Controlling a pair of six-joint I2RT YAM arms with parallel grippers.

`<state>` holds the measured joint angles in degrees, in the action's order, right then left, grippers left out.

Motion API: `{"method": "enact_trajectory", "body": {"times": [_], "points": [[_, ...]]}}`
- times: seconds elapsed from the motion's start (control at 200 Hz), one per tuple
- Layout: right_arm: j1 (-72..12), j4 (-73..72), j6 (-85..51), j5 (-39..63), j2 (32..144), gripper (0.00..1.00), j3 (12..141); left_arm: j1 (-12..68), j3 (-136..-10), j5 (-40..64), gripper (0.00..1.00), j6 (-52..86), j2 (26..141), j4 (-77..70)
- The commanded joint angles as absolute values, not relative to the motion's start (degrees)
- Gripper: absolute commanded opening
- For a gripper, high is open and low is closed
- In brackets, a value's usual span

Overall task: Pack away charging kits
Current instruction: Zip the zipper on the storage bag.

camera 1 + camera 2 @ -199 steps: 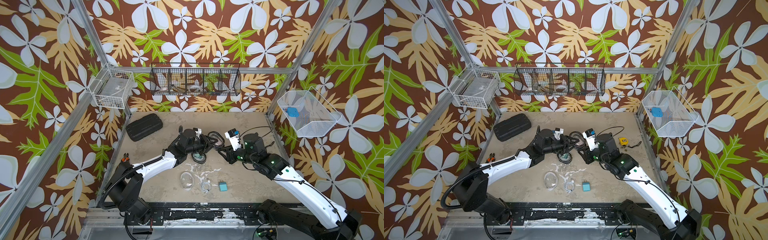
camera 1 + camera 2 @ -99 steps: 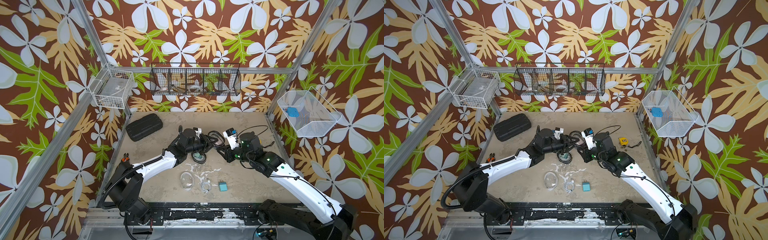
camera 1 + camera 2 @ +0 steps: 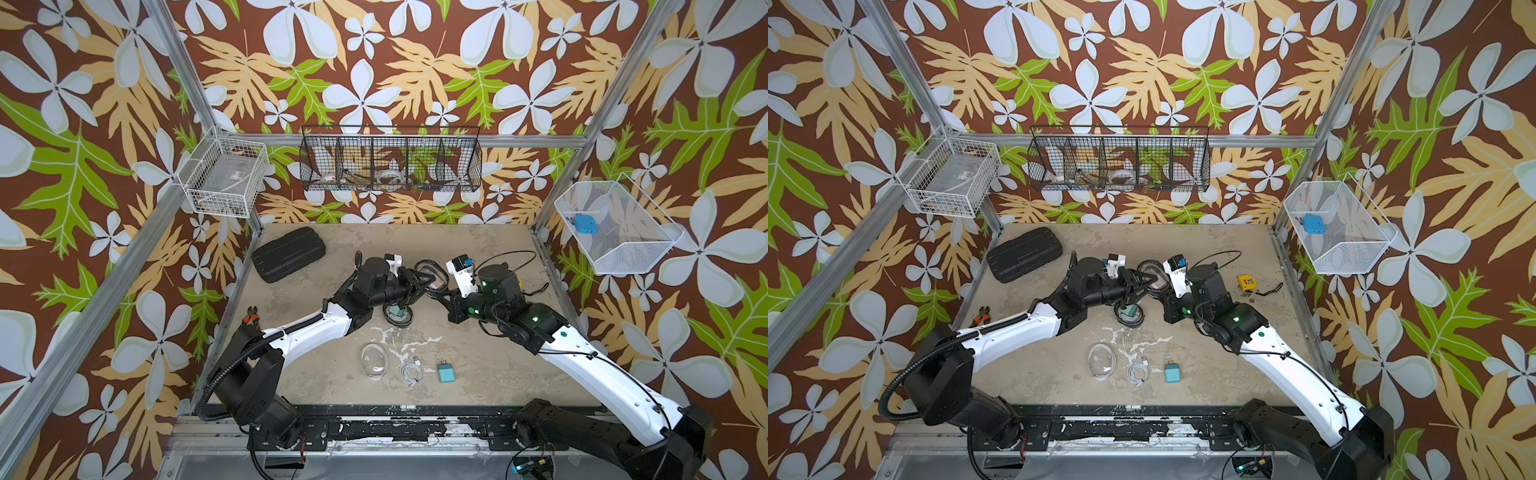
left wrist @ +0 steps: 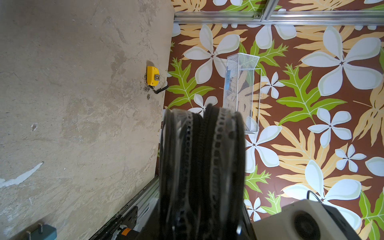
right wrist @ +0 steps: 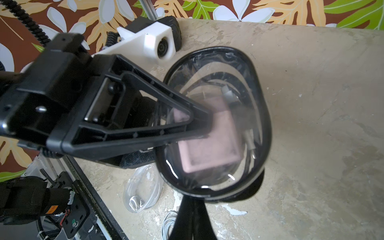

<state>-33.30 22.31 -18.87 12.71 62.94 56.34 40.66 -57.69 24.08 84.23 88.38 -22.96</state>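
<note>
A black-rimmed oval pouch (image 3: 432, 277) (image 3: 1156, 277) hangs edge-up above the table's middle, with a pink plug (image 5: 207, 145) and a white cable inside. My left gripper (image 3: 420, 285) (image 3: 1144, 283) is shut on its side; its fingers (image 5: 187, 124) press the clear face. My right gripper (image 3: 436, 293) (image 5: 192, 205) is shut at the pouch's lower rim. In the left wrist view the pouch (image 4: 201, 166) hides the jaws. Below stands another black-rimmed pouch (image 3: 398, 313) holding a greenish plug. Near the front lie a clear pouch (image 3: 374, 360), a coiled cable (image 3: 410, 371) and a teal plug (image 3: 445, 372).
A black ribbed case (image 3: 289, 253) lies at the back left, orange-handled pliers (image 3: 252, 320) by the left edge, a yellow tape measure (image 3: 1246, 283) at the right. Wire baskets hang on the walls; the right one (image 3: 623, 257) holds a blue block (image 3: 584, 224).
My right gripper has moved left to the held pouch and closed at its lower rim. The left gripper and the pouch have stayed put.
</note>
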Motion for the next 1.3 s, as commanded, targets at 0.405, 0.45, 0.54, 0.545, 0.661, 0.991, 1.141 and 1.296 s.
{"method": "enact_trajectory", "body": {"times": [0.405, 0.45, 0.54, 0.545, 0.661, 0.991, 1.141, 1.296], "points": [[-33.22, 29.18, -16.65, -6.71, 58.75, 0.00, 53.48, 40.39, -57.84, 25.17, 0.00, 83.57, 87.89, -25.05], [-33.20, 28.94, -16.45, -7.24, 58.63, 0.00, 53.27, 40.38, -57.87, 25.70, 0.00, 83.27, 87.89, -24.94], [-33.22, 28.09, -15.29, -7.13, 58.62, 0.00, 53.50, 40.17, -58.12, 28.95, 0.00, 81.74, 88.28, -25.16], [-33.18, 28.06, -15.16, -7.08, 58.62, 0.00, 53.51, 40.12, -58.20, 29.29, 0.00, 81.65, 88.31, -25.24], [-33.11, 26.83, -11.41, -5.32, 59.05, 0.00, 55.18, 39.23, -57.87, 37.16, 0.00, 78.76, 89.02, -26.81], [-33.13, 28.14, -3.42, -2.59, 61.64, 0.00, 63.74, 34.55, -54.14, 55.26, 0.00, 64.59, 85.74, -21.06], [-33.13, 26.63, -1.59, 3.02, 62.07, 0.00, 67.31, 34.54, -55.79, 60.72, 0.00, 52.07, 84.98, -10.22], [-33.13, 24.64, -0.98, 11.96, 62.90, 0.00, 69.13, 34.67, -56.59, 64.78, 0.00, 43.13, 84.12, -3.79]]}}
